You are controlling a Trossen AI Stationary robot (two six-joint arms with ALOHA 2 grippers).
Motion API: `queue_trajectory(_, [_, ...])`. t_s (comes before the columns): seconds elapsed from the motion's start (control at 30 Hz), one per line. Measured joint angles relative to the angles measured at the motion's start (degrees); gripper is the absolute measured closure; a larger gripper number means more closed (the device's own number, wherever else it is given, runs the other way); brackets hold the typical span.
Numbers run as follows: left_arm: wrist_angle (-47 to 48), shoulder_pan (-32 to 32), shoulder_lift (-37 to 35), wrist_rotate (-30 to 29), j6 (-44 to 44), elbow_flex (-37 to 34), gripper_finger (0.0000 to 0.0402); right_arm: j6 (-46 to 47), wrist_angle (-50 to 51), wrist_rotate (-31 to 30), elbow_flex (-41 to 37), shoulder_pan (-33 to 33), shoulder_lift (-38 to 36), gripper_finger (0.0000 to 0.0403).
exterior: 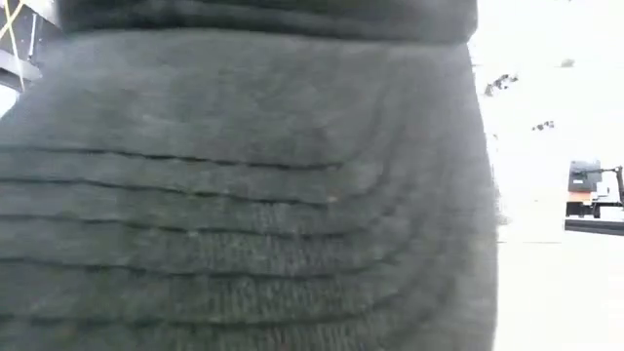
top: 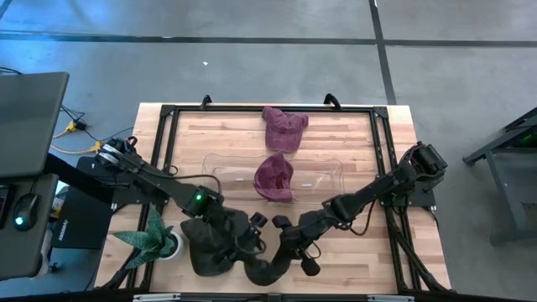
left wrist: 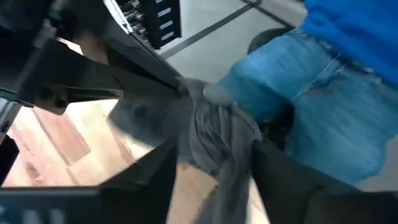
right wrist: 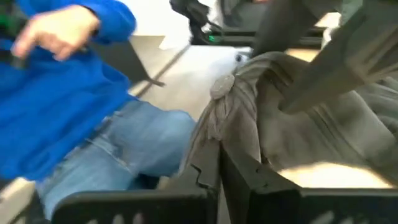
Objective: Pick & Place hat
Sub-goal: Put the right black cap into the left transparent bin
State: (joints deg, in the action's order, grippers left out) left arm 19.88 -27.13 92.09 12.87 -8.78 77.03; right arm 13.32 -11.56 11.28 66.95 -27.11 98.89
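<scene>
My right (top: 285, 228) gripper pinches the grey hat (top: 220, 250), my left opening around it, at the table's (top: 352, 252) near edge (it trails leftward).

Both arms are dark, almost black, built of slim jointed links with bulkier housings at the joints. The left arm (top: 159, 186) shows a small green light at its elbow. The right arm (top: 382, 186) trails thin black cables
</scene>
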Motion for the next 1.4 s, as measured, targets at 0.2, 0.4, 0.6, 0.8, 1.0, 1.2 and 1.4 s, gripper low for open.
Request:
queue_trajectory(0.2, [-0.78,0.81,0.00,7.15,0.06,0.07,0.0133,-0.18,1.10,-2.01,0.54,-2.47,0.00,0.0399])
queue_trajectory(0.4, [1.71,-1.53,1.37,4.23,2.83,-0.09,0.0127,1.10,1.16,-5.58,0.54,-5.37,0.00,0.0400])
queue_trajectory(0.6, [-0.19,-1.71,2.96,-9.73,6.06,-0.07,0.0127,1.19,1.03,-6.97,0.54,-6.38,0.00,0.0401])
queue_trajectory(0.8, [-4.77,-0.22,2.80,-9.86,3.88,0.00,0.0127,0.66,1.02,-6.47,0.54,-6.38,0.00,0.0401])
queue_trajectory(1.0, [-7.37,1.69,4.89,4.35,4.22,0.21,0.0127,-0.70,0.99,-6.45,0.54,-6.41,0.00,0.0402])
queue_trajectory(1.2, [-8.68,2.00,10.17,10.81,6.53,0.21,0.0127,-0.70,0.95,-6.43,0.51,-7.13,0.00,0.0401])
queue_trajectory(1.4, [-14.11,1.15,12.26,18.35,7.29,0.06,0.0174,-0.46,0.94,-6.51,0.51,-8.37,0.00,0.0397])
